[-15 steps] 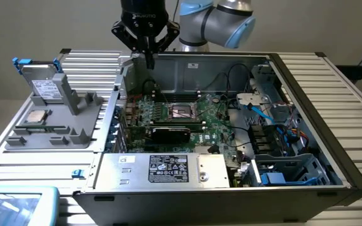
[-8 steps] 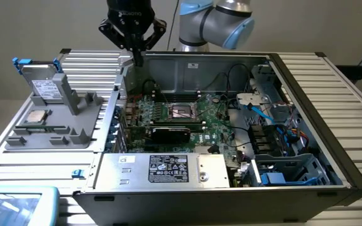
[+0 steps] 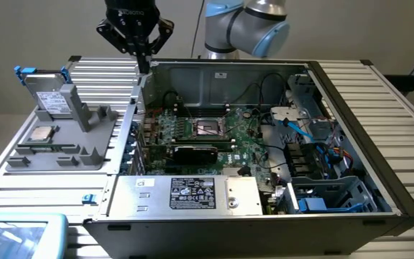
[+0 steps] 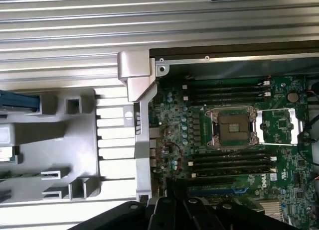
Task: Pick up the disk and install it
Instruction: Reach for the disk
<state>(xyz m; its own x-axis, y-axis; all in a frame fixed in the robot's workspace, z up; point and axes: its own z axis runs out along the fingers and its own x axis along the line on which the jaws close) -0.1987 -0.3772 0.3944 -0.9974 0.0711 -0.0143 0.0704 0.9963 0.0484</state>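
Note:
The disk (image 3: 49, 99), silver-grey with a white label and a bright blue carrier frame, stands upright in a grey holder (image 3: 70, 145) at the exterior view's left. A strip of its blue frame (image 4: 18, 101) also appears in the wrist view. My gripper (image 3: 144, 63) hangs above the rear corner of the open computer case (image 3: 221, 81), to the right of the disk and well apart from it. Its dark fingers are shut with nothing between them. In the wrist view the gripper (image 4: 172, 192) hovers over the case wall and the edge of the motherboard (image 4: 229, 125).
A small square processor chip (image 3: 43, 133) lies in the grey holder. Inside the case are an open CPU socket (image 3: 211, 127), a grey labelled power-supply box (image 3: 192, 195) and a drive cage (image 3: 336, 197) with blue parts. A slatted table (image 3: 379, 102) surrounds the case.

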